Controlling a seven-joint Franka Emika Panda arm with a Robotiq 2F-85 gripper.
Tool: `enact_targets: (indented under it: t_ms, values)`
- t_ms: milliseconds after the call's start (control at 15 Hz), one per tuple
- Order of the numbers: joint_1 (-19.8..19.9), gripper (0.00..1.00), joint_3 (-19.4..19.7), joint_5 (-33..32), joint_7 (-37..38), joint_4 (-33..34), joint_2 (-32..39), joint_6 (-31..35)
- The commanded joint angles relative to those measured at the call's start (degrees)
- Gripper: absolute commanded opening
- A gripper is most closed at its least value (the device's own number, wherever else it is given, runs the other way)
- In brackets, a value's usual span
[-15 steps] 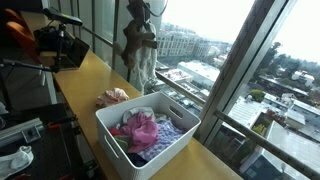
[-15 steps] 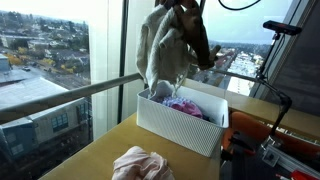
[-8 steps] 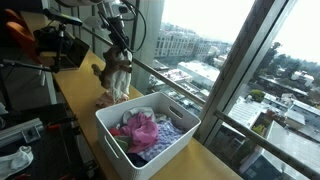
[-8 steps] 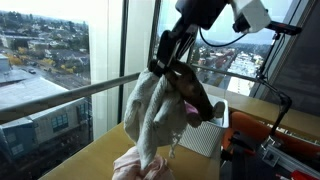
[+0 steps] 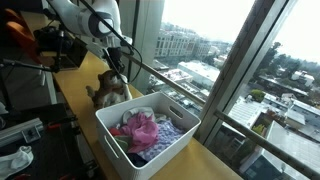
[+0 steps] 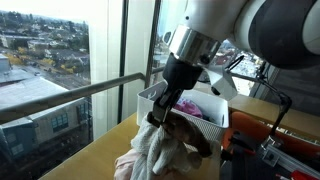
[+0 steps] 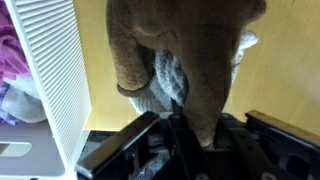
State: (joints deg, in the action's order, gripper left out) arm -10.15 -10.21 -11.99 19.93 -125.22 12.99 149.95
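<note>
End effector [image 6: 160,113]: we see it clamped on a brown-and-white plush toy
Plush toy: low at the tabletop [image 5: 76,88], just beside white basket [image 5: 118,150]
Basket: holds pink, purple clothes [image 5: 141,131]

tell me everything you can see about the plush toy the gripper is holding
The plush toy is a soft, crumpled bundle, brown with cream to grey parts. The gripper pinches its top; the rest sags in folds down to the wooden table, close beside the white basket. The wrist view shows a grey ribbed part between brown limbs.
</note>
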Motion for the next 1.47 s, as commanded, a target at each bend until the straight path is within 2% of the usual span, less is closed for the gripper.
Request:
enact_targets:
  t_ms: [0, 333, 933, 1000, 1133, 1400]
  values:
    - [0.0, 0.06, 0.1, 6.0, -5.9, 2.7, 4.4, 2.0]
    - [-0.1, 0.06, -1.0, 11.6, -12.5, 6.9, 11.6, 3.7]
    - [-0.9, 0.06, -0.7, 11.6, -16.0, 15.7, 21.3, 1.5]
    - [-1.1, 0.45, -0.4, 11.5, -16.0, 16.6, 22.0, 1.1]
    - [-1.1, 0.55, -0.2, 11.3, -16.1, 18.0, 22.9, 0.2]
    - [-0.7, 0.84, 0.7, 11.0, -16.3, 19.5, 22.3, -1.6]
